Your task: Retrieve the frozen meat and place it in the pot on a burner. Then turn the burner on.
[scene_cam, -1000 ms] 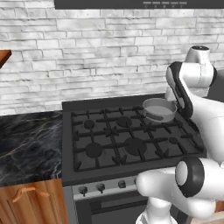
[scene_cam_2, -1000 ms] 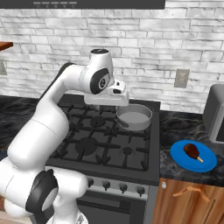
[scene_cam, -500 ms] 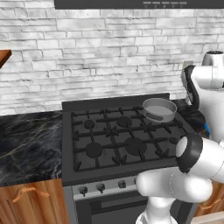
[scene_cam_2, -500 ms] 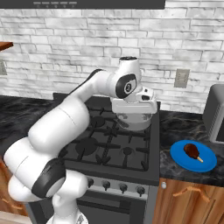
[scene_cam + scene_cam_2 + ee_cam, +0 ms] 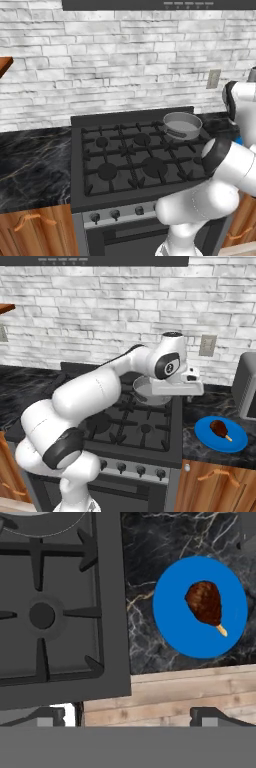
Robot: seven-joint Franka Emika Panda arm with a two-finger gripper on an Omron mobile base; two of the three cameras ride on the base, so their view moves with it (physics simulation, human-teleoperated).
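In the hand view, the two dark fingertips [image 5: 51, 716] of the gripper [image 5: 127, 717] are showing at the bottom edge, set wide apart with nothing between them and nothing touching them. The left tip is sitting over the front edge of the stove [image 5: 60, 682]; the right tip is sitting over the wooden floor beyond the counter edge.

The frozen meat [image 5: 205, 604] is lying on the blue plate [image 5: 172, 624], which is resting on the black marble counter [image 5: 150, 542] just beside the right side of the stove. In this view the meat is appearing well above the right fingertip and apart from both fingers. Its dark red-brown body is pointing up and its pale tan bit is pointing down and to the right.

In the right base view, the arm is reaching across the stove [image 5: 150, 431], with the hand hanging near the stove's right edge. The pot [image 5: 150, 392] is sitting on the rear right burner, partly hidden behind the hand. The meat [image 5: 219, 428] on its plate [image 5: 205, 437] is lying to the right of and below the hand.

In the left base view, the pot [image 5: 182, 125] is standing on the rear right grate.
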